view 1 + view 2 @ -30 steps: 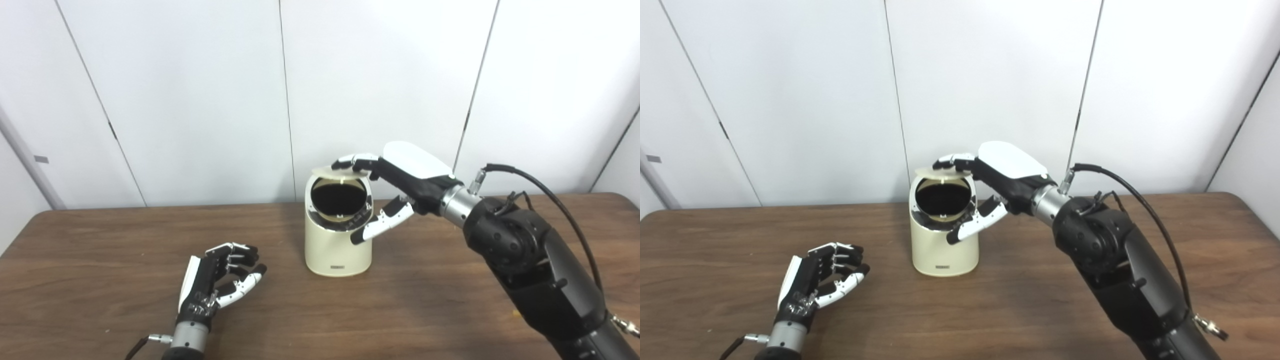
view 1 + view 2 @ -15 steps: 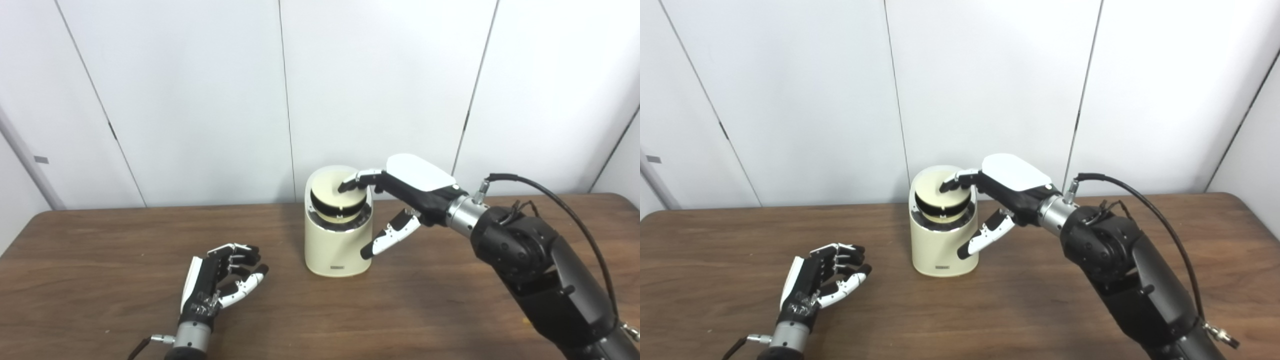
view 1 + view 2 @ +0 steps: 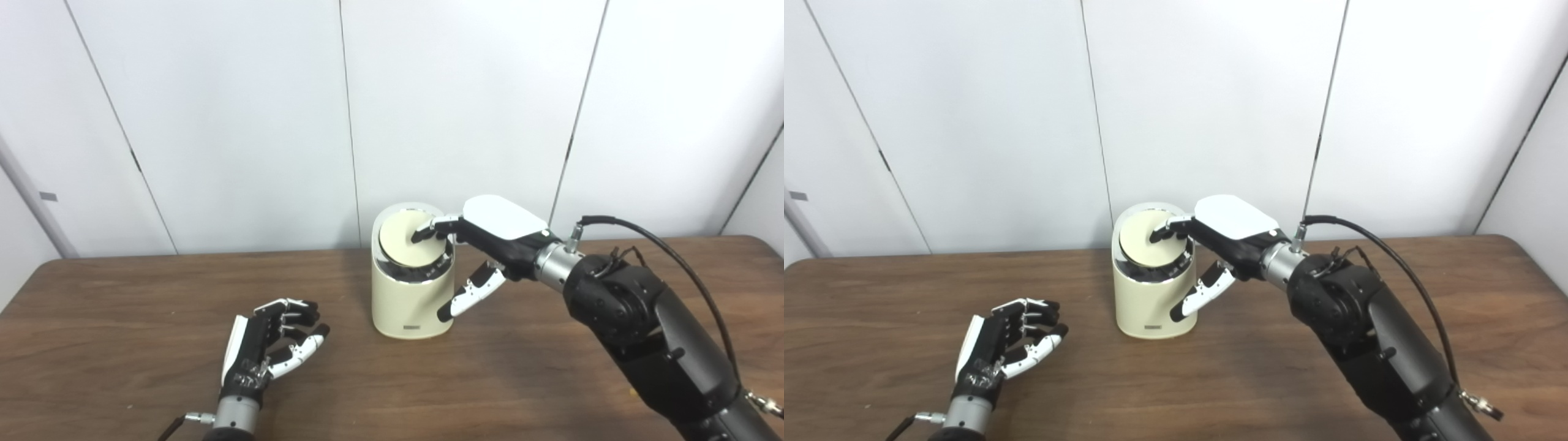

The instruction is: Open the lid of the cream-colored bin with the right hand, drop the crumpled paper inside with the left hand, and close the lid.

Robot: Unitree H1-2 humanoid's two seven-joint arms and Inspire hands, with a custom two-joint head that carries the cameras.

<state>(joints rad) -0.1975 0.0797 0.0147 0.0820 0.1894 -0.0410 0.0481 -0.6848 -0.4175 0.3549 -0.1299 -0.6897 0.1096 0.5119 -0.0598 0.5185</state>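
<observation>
Table [image 3: 551, 380] of dark wood runs wide to both sides, its far edge meeting white wall panels just behind the cream-colored bin [image 3: 411, 303], which stands upright near that edge at centre. Bare wood lies between the bin and the left robot hand [image 3: 269, 349], which rests well apart toward the near edge, palm turned inward, fingers loosely curled and parted, holding nothing. The right arm reaches in from the right, wrist raised; the right robot hand [image 3: 484, 245] is spread, fingertips [image 3: 421, 233] pressing the round lid [image 3: 401, 242], which sits down in the chrome rim, thumb hanging beside the bin wall. The crumpled paper is not visible
</observation>
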